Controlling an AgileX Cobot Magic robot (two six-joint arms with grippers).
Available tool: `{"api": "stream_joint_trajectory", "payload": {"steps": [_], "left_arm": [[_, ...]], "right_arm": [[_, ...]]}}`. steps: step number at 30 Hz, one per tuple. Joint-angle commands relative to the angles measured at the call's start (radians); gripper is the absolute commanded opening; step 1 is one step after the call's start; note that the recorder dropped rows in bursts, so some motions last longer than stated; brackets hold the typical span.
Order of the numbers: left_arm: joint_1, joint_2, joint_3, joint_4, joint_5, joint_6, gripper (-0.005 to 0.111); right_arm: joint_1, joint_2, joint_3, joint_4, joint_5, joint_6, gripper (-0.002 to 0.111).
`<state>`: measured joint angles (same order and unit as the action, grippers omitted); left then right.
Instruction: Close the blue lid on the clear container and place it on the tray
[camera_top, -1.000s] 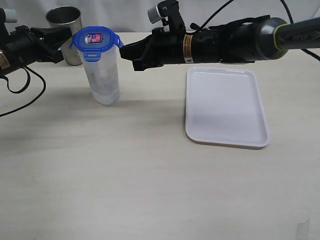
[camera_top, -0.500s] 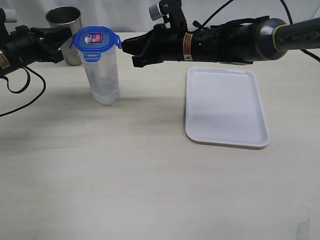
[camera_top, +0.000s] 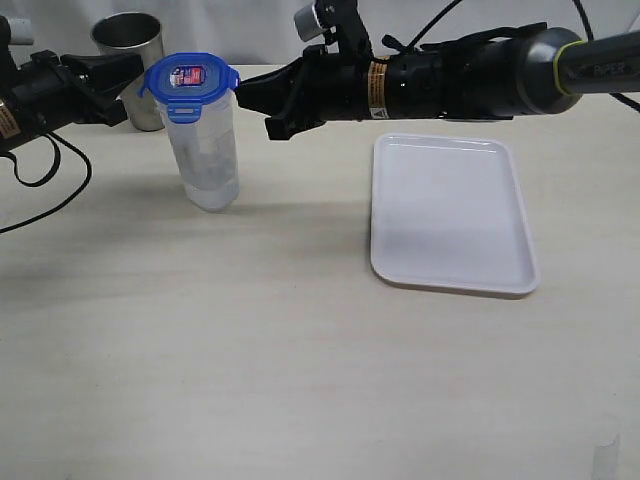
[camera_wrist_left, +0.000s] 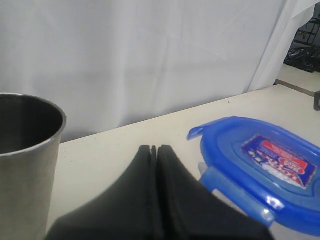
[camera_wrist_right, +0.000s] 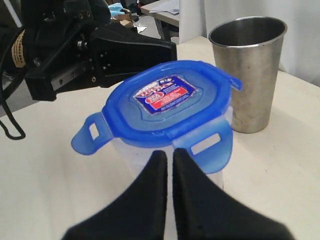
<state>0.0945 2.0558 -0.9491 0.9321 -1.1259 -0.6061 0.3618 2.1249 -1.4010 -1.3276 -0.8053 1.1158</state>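
The clear container (camera_top: 205, 165) stands straight up on the table (camera_top: 250, 350), well apart from the tray (camera_top: 450, 215). The blue lid (camera_top: 190, 78) sits flat on top, flaps maybe not snapped. The left gripper (camera_wrist_left: 154, 148) and right gripper (camera_wrist_right: 167, 155) are pressed together, empty, on either side of it.

Twin black arms of the robot, with their grippers.
(a) right arm (camera_top: 450, 85): matte black, yellow-green ring at 3 o'clock, orange label band, grey wrist camera (camera_top: 318, 20), looping cables; (b) left arm (camera_top: 45, 90): black, trailing cable (camera_top: 50, 190) at 9 o'clock; (c) left gripper (camera_wrist_left: 154, 148), right gripper (camera_wrist_right: 169, 152): smooth black wedge fingers.
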Motion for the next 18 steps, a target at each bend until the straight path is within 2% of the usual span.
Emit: {"api": "stream_joint_trajectory", "payload": {"steps": [1,6,11,18], "left_arm": [[-0.003,0.001,-0.007,-0.005,-0.018,-0.004,0.0],[-0.003,0.001,-0.007,-0.005,-0.018,-0.004,0.0],[-0.003,0.001,-0.007,-0.002,-0.018,-0.004,0.0],[-0.003,0.001,-0.007,0.002,-0.018,-0.004,0.0]], "right_arm": [[0.001,-0.008,-0.005,-0.02,-0.007,0.007,0.004],[0.007,-0.008,-0.005,-0.034,-0.037,0.007,0.004],[0.037,-0.005,-0.012,-0.034,0.053,0.007,0.004],[0.048,-0.005,-0.012,-0.034,0.081,0.005,0.004]]}}
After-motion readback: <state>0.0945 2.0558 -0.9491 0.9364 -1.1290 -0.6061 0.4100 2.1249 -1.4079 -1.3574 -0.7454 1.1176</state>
